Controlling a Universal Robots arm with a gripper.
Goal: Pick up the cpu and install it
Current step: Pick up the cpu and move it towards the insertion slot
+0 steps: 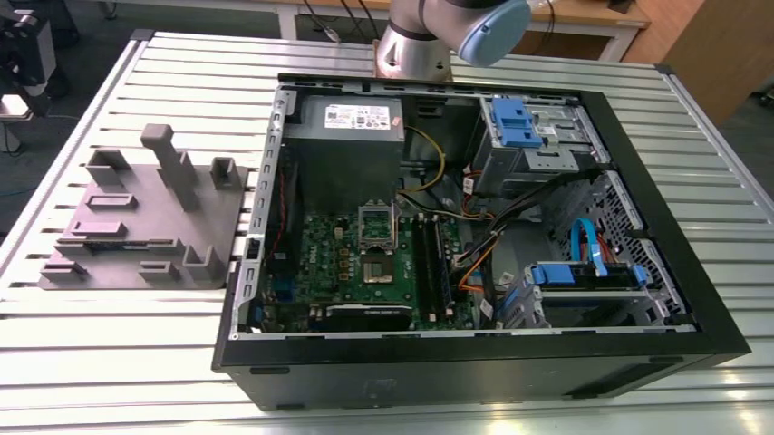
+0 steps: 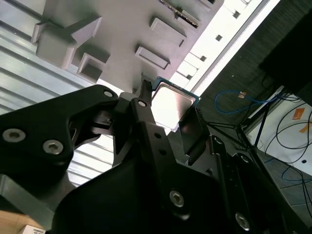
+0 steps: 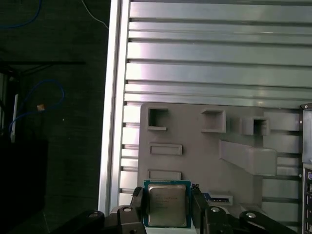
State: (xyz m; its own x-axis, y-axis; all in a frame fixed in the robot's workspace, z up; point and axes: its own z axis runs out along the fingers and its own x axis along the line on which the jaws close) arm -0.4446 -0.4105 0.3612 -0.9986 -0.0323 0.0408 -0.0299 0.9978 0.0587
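Observation:
The cpu [image 3: 166, 204] is a flat square chip with a silver top and a thin blue-green rim. It sits between my gripper's [image 3: 168, 208] two black fingers [image 3: 138, 202], which press on its opposite edges. In both wrist views it hangs beside the grey plastic fixture [image 3: 195, 151]. The second wrist view has the cpu [image 2: 170, 103] shining between the fingertips of the gripper [image 2: 168, 115], with the fixture [image 2: 122, 29] beyond. On the motherboard in the exterior view, the square socket [image 1: 377, 272] lies uncovered under its raised metal frame [image 1: 377, 222].
The open computer case [image 1: 677, 299] lies on a slatted metal table [image 1: 121, 362], with cables, blue drive brackets [image 1: 514, 122] and a power supply [image 1: 351, 127] inside. The grey fixture [image 1: 145, 217] with upright blocks stands at the exterior view's left. The table edge [image 3: 113, 122] drops to a dark floor.

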